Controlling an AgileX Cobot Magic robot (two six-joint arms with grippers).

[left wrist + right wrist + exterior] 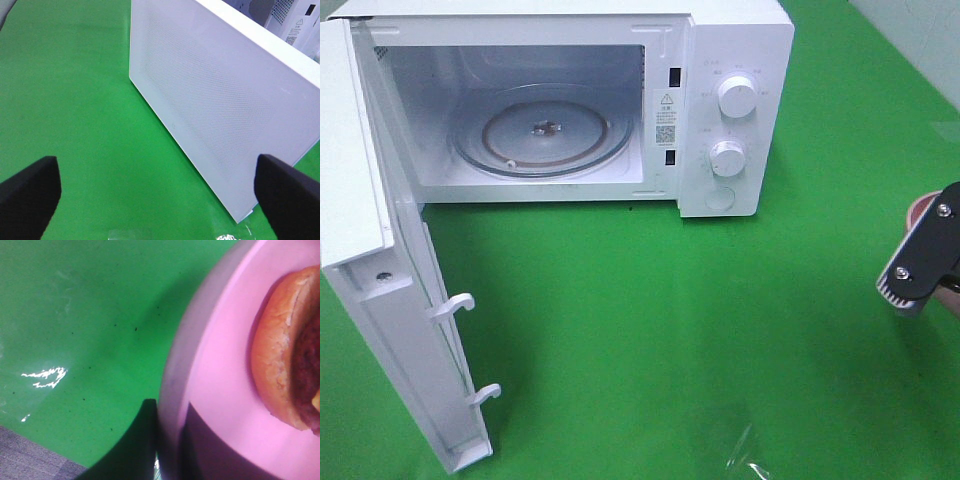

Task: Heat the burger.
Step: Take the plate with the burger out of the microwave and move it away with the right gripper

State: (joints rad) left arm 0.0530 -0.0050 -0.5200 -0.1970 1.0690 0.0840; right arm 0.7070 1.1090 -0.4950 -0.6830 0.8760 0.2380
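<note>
My left jaws (155, 192) hang wide and empty beside the open microwave door (220, 100). Its turntable (545, 135) waits, well left of my right jaws (167, 450), pinched on the pink plate (220, 390) bearing the burger (287, 350).

counter (650, 330): bright green | microwave (735, 60): white, fine dot mesh on door | plate (220, 390): pink | burger (287, 355): golden-brown bun, dark brown patty | right hand (918, 268): black
</note>
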